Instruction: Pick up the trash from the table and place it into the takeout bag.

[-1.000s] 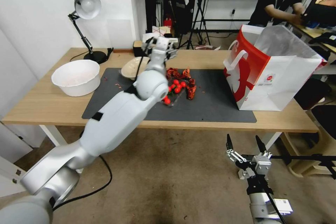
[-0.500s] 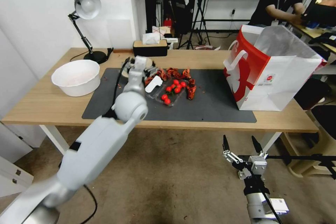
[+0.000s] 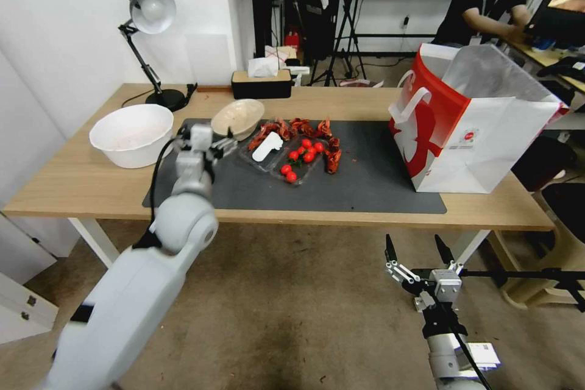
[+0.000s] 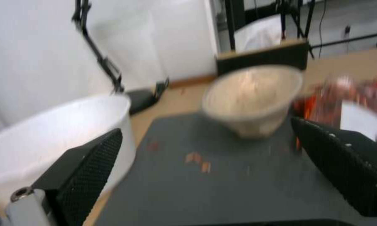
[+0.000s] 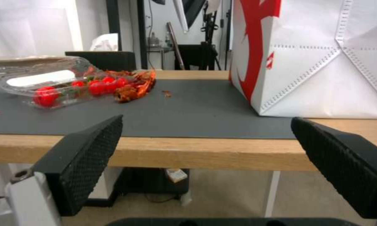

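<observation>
Bench (image 3: 79, 186): long light-wood top with a dark grey mat (image 3: 365, 186) across it; everything for the job sits on it.
Takeout bag (image 3: 481, 134): stands upright at the robot's right end of the mat, mouth open upward, well apart from the rubbish; its stiff woven-looking walls should hold the opening for a drop from above.
Large white bowl (image 3: 131, 133): off the mat's left edge, not part of the job.
Beige bowl (image 3: 237, 117): at the mat's far left corner, tipped so its inside faces forward. Judged light, thin-walled and rigid but easy to crack; the rim is the natural place to pinch, 1 jaw inside and 1 outside.
Clear clamshell (image 3: 286, 158): beside the bowl, holding small red tomatoes; likely flimsy and slick, better taken by an edge lip.
Red scraps (image 3: 317, 131): loose pile touching the clamshell; soft, crumbly, hard to lift whole.
Left gripper (image 3: 198, 139): over the mat's left edge, facing the beige bowl from just short of it, jaws spread wide and holding nothing.
Right gripper (image 3: 419, 256): low, just in front of the bench's front edge, jaws wide apart, nothing between them.
</observation>
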